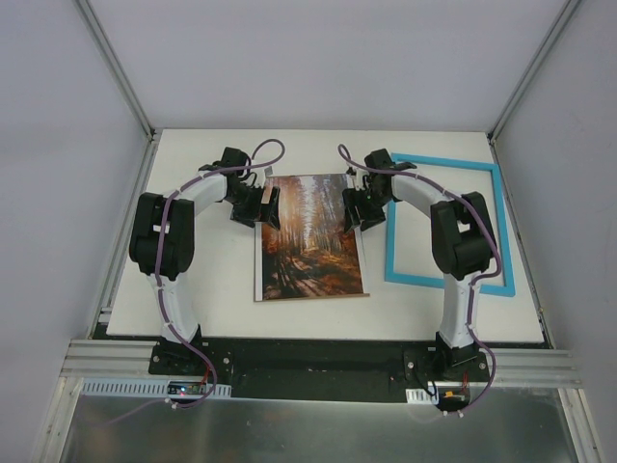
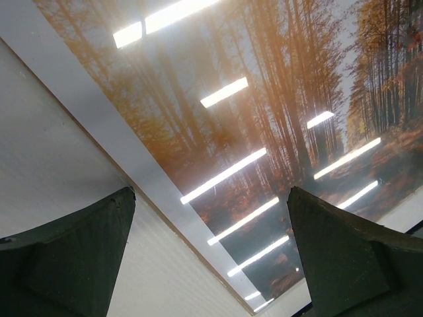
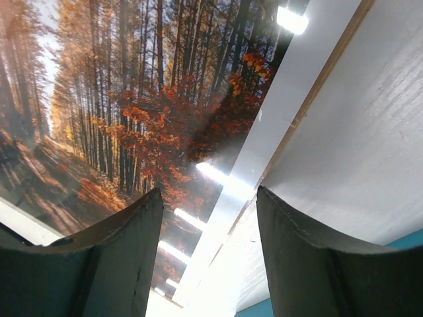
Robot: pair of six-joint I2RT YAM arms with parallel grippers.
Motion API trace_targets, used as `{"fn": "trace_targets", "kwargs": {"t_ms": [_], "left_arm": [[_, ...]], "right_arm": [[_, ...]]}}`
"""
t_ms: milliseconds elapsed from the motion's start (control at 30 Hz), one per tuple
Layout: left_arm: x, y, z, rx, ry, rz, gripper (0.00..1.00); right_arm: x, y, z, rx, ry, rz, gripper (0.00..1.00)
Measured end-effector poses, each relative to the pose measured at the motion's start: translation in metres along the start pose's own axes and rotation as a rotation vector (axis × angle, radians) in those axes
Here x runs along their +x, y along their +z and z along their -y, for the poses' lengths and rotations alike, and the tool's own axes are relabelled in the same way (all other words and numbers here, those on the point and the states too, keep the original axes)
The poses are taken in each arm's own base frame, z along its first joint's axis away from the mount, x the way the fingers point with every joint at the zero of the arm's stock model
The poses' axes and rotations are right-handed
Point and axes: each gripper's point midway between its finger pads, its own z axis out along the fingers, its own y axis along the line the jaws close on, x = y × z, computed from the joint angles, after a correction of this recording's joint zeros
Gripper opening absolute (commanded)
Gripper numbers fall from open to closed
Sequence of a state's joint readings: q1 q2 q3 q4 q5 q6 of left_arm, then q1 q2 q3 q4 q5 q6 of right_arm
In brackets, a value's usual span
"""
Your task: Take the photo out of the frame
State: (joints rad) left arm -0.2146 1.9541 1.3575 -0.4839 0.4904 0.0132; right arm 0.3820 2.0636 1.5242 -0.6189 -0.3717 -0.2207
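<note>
Photo (image 1: 310,236): thin, glossy rectangular print of an orange-brown forest path. It lies flat mid-table, out of the frame, with ceiling lights mirrored on it.
Photo edges: a pale strip with a thin brown line under it.
Frame (image 1: 443,161): slim turquoise rectangle, empty, flat on the table just right of the photo.
Left gripper (image 2: 211,195): dark wedge fingers spread wide over the photo's left edge, holding nothing.
Right gripper (image 3: 210,191): fingers partly apart over the right edge, holding nothing.
Table (image 1: 212,299): matte white board.
</note>
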Motion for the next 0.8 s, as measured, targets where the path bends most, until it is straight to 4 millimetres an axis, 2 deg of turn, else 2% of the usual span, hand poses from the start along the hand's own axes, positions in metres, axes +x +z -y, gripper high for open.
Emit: {"fn": "trace_targets", "kwargs": {"t_ms": [133,433,667,800], "left_arm": [[0.000,0.000,0.000,0.003,0.000,0.000,0.98],[0.000,0.000,0.000,0.003,-0.001,0.000,0.98],[0.000,0.000,-0.001,0.003,-0.004,0.001,0.98],[0.000,-0.001,-0.001,0.005,-0.006,0.002,0.98]], "right_arm": [[-0.003,-0.007,-0.005,-0.014,-0.002,0.015,0.60],[-0.018,-0.041,-0.023,-0.078,-0.007,0.108,0.59],[-0.019,-0.045,-0.019,-0.231,0.124,0.135,0.57],[-0.025,-0.051,-0.018,-0.367,0.223,0.178,0.53]]}}
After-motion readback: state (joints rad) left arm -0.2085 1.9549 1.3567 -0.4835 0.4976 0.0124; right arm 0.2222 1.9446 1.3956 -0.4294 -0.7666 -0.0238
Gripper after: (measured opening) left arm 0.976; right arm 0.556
